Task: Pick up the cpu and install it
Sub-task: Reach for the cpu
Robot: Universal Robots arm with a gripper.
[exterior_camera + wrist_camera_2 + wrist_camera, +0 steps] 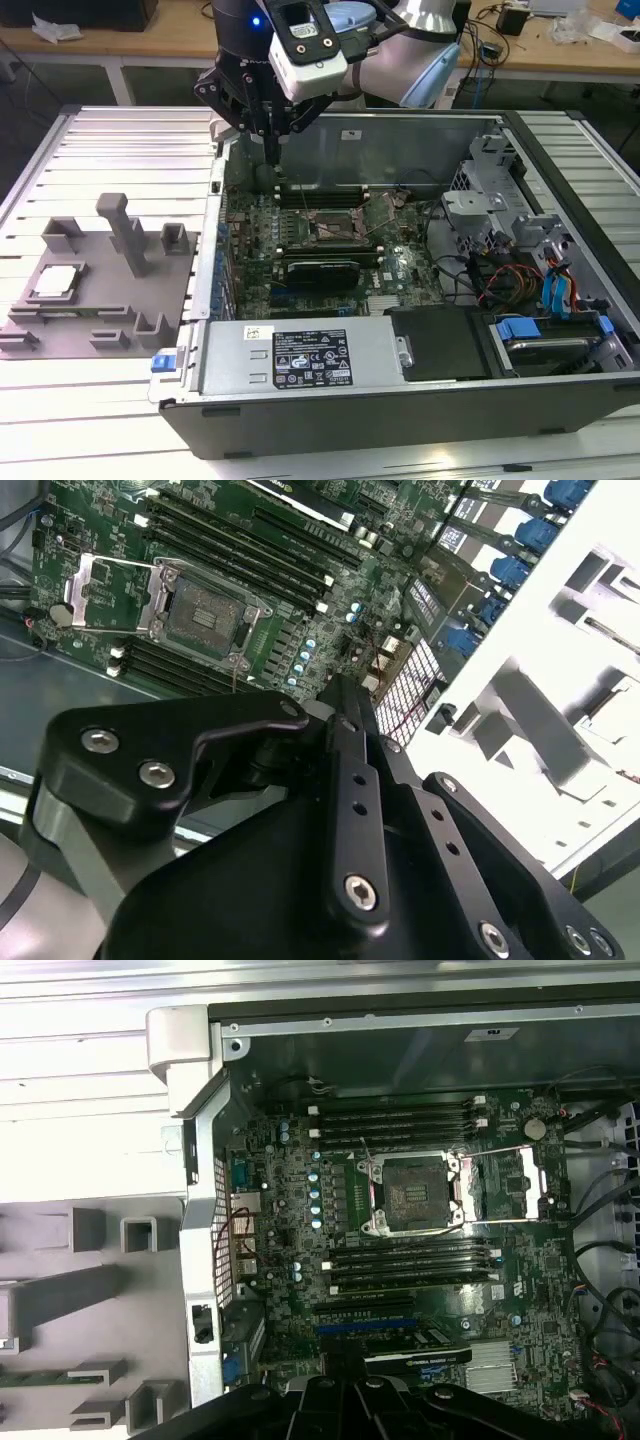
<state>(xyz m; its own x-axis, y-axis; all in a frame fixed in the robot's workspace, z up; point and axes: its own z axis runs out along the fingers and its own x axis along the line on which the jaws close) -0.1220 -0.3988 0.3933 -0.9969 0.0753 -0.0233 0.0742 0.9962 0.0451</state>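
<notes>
Cpu [55,282] on tray [105,292], well apart from pincer [272,152].

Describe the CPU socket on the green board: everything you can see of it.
The socket is a dark square seat in a silvery metal frame, lying flat on the green board between two banks of memory slots. Its seat looks empty, with no chip in it. The metal load plate is swung open, lying beside the frame. Nothing touches it; the cpu lies apart in the grey tray outside the case.
</notes>
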